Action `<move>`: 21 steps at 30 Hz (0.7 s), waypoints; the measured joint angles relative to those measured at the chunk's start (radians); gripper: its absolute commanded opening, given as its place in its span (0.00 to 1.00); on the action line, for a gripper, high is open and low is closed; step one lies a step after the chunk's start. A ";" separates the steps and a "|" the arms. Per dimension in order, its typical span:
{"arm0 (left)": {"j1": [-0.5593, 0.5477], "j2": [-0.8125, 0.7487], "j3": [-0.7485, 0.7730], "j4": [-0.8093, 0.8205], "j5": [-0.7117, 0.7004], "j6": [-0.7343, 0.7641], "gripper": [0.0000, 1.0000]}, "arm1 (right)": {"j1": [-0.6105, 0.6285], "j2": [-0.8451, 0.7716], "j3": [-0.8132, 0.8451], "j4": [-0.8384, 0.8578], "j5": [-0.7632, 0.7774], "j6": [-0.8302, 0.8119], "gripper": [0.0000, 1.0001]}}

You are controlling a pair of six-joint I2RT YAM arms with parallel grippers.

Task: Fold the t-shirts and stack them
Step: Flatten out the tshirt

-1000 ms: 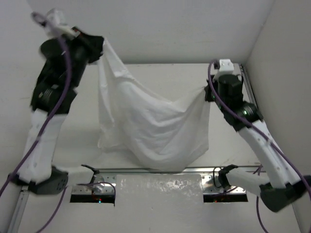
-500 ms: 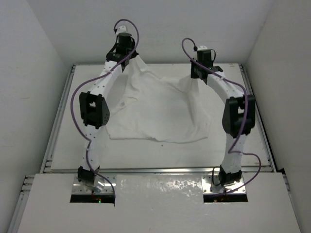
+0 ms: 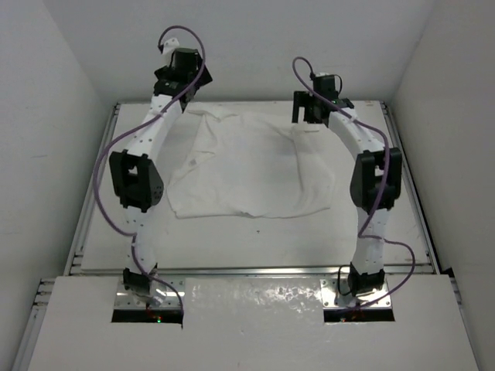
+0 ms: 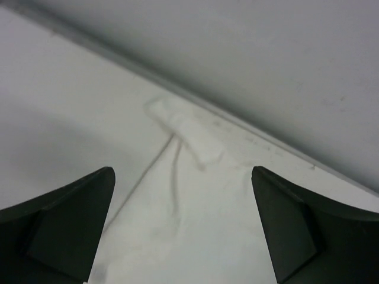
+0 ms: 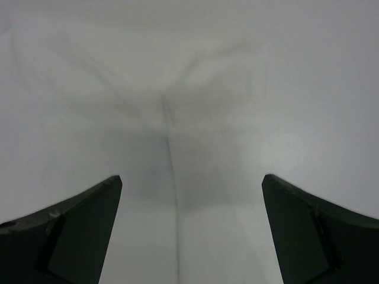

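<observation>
While the t-shirt (image 3: 247,166) lies on the worktop (image 3: 255,239), your left claw (image 4: 180,173) and right claw (image 5: 190,177) hover at its far edge. Both gape empty.

no readable text, labels, brands or numbers in any view.

The t-shirt (image 3: 247,166) was plain white and soft. It lay spread out on the counter (image 3: 255,239), in the far half, close to the back wall. It was mostly flat but not smooth, with wrinkles and soft bumps all over. Its near edge ran almost straight from left to right. Its right side was bunched up a little. A small dark mark (image 3: 188,163) showed near its left side. One far corner (image 4: 185,135) was a narrow, folded bit with a seam beside it, lying by the counter's back edge.
</observation>
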 measured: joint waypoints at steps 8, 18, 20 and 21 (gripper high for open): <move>-0.177 -1.033 -1.159 -0.175 -0.089 -0.406 1.00 | -0.004 -0.661 -0.764 -0.039 0.000 0.149 0.99; -0.248 -1.181 -1.744 -0.180 0.111 -0.525 1.00 | -0.044 -0.775 -1.065 -0.037 -0.020 0.182 0.97; -0.248 -1.167 -1.788 -0.201 0.121 -0.536 1.00 | -0.045 -0.763 -1.070 -0.034 -0.024 0.182 0.96; -0.248 -1.168 -1.790 -0.206 0.117 -0.539 1.00 | -0.045 -0.757 -1.070 -0.025 -0.029 0.182 0.96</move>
